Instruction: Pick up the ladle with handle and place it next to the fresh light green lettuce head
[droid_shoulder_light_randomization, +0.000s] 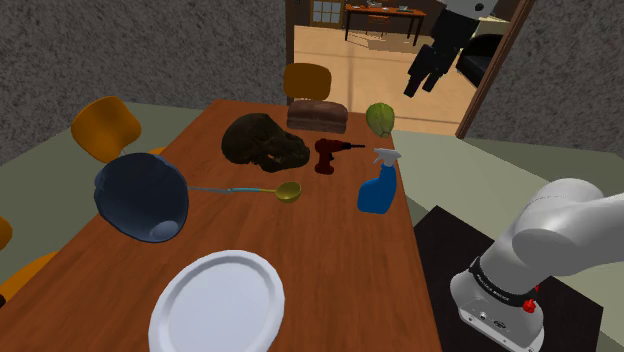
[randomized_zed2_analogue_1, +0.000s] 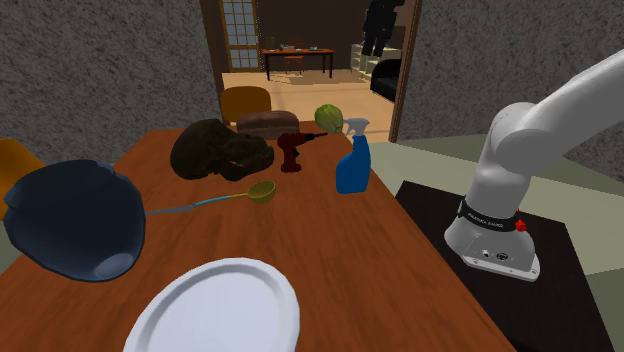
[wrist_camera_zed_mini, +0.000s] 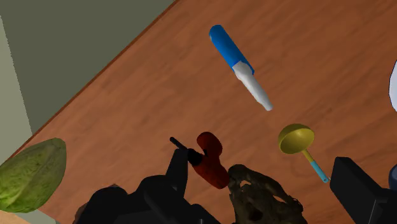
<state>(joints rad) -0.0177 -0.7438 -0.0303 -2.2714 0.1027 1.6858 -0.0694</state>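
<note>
Brown wood tabletop (droid_shoulder_light_randomization: 330, 270) is what I look down on in the shoulder view. The ladle (droid_shoulder_light_randomization: 270, 190) lies flat near the middle. Its yellow-green cup points at the blue spray bottle (droid_shoulder_light_randomization: 377, 185), and its thin handle runs to the big dark blue bowl (droid_shoulder_light_randomization: 142, 195). The light green lettuce head (droid_shoulder_light_randomization: 380, 118) sits at the far edge, well apart from the ladle. A red drill (droid_shoulder_light_randomization: 327, 155) and a lumpy dark thing (droid_shoulder_light_randomization: 262, 142) lie between them. A white plate (droid_shoulder_light_randomization: 218, 305) is close to me. My tool (droid_shoulder_light_randomization: 422, 85) hangs high in the air over the table, in front of an open doorway, touching nothing.

From the second exterior view, the ladle (randomized_zed2_analogue_1: 240, 194) lies between the bowl (randomized_zed2_analogue_1: 75, 220) and the spray bottle (randomized_zed2_analogue_1: 352, 160). The lettuce (randomized_zed2_analogue_1: 328, 117) is at the back, just beside the bottle's top and near the nose of the drill (randomized_zed2_analogue_1: 292, 150). The white arm (randomized_zed2_analogue_1: 510, 170) stands on its dark stand at this view's right.

Through the wrist view, the two black fingers (wrist_camera_zed_mini: 178, 168) stand wide apart with only air between them, so the tool is open and holds nothing. The ladle's cup (wrist_camera_zed_mini: 296, 139) is down on the wood, nearer to one finger, and the drill (wrist_camera_zed_mini: 210, 159) is near the other. The lettuce (wrist_camera_zed_mini: 32, 175) is off to the side at the tabletop's edge.
</note>
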